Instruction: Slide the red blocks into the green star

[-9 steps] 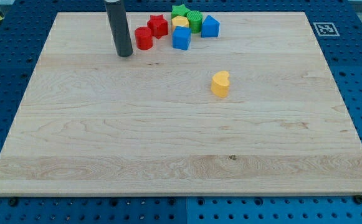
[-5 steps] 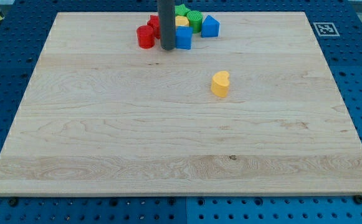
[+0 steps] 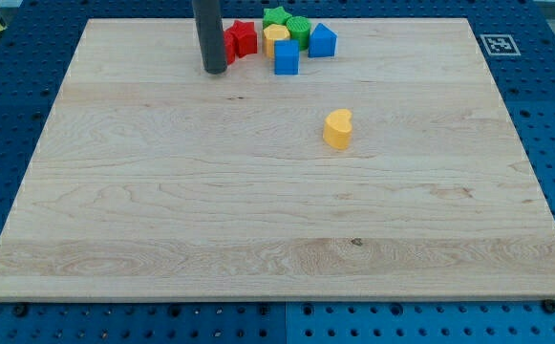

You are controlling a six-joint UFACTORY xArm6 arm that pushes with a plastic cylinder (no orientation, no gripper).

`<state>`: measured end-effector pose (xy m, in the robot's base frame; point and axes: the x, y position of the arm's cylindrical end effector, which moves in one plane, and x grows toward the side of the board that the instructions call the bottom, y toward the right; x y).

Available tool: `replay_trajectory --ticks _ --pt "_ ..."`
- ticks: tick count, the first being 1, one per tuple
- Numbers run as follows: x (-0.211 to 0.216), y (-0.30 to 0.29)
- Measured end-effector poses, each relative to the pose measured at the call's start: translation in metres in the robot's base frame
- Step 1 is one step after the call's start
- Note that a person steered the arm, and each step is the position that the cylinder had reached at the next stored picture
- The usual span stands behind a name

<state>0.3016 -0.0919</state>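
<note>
Camera view has my tip (image 3: 214, 69) down on the wooden board (image 3: 162, 210) near the view's top, holding nothing, a bare rod. It sits right against the left side of a red block (image 3: 230, 45), mostly hidden, shape unclear. Red star (image 3: 245, 36) just right of that. Green star (image 3: 276, 16) at the cluster's top, beside a green cylinder (image 3: 299, 29), yellow block (image 3: 276, 35), blue cube (image 3: 286, 58), blue block (image 3: 323, 40). Yellow heart (image 3: 337, 128) sits well apart, mid-board.
</note>
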Motion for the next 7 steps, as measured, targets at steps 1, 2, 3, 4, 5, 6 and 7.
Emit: replay_trajectory --ticks 1,2,3,4,5,6,7 --pt "0.010 -0.014" --pt "0.022 -0.049" --pt "0.019 -0.058" --pt "-0.003 -0.053" --pt "-0.021 -0.048" --pt "-0.021 -0.039" --pt "-0.021 -0.014"
